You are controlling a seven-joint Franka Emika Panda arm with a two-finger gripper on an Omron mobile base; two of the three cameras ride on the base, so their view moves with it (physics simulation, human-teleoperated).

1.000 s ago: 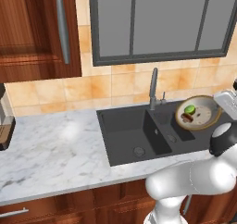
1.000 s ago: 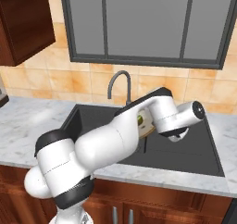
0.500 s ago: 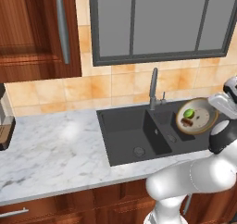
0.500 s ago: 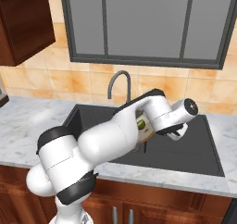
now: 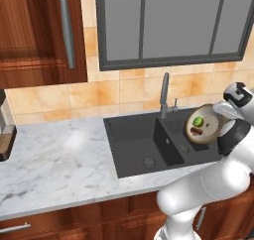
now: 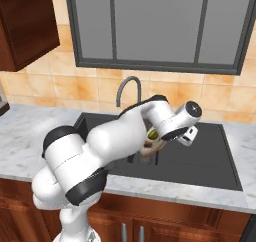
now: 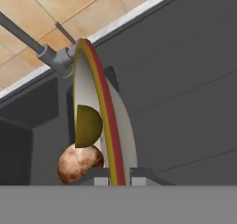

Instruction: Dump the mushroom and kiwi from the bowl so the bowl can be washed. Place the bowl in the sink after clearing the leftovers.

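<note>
My fingers [image 7: 120, 176] are clamped on the rim of the bowl [image 7: 104, 121], holding it tipped up on edge above the sink [image 5: 144, 145]. The mushroom [image 7: 78, 162] and kiwi [image 7: 88, 125] sit against its inner face. Beyond stand the tap [image 5: 164, 92] and tiled wall [image 5: 124, 90].

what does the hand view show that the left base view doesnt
Hand view alone: the gripper pinching the bowl's rim, and the bowl seen edge-on, with the mushroom and kiwi against its inner face.

Left base view alone: the marble counter, the wooden cabinet, the window, and both basins of the sink.

Both: the tilted bowl over the sink, kiwi and mushroom in it, and the tap.
</note>
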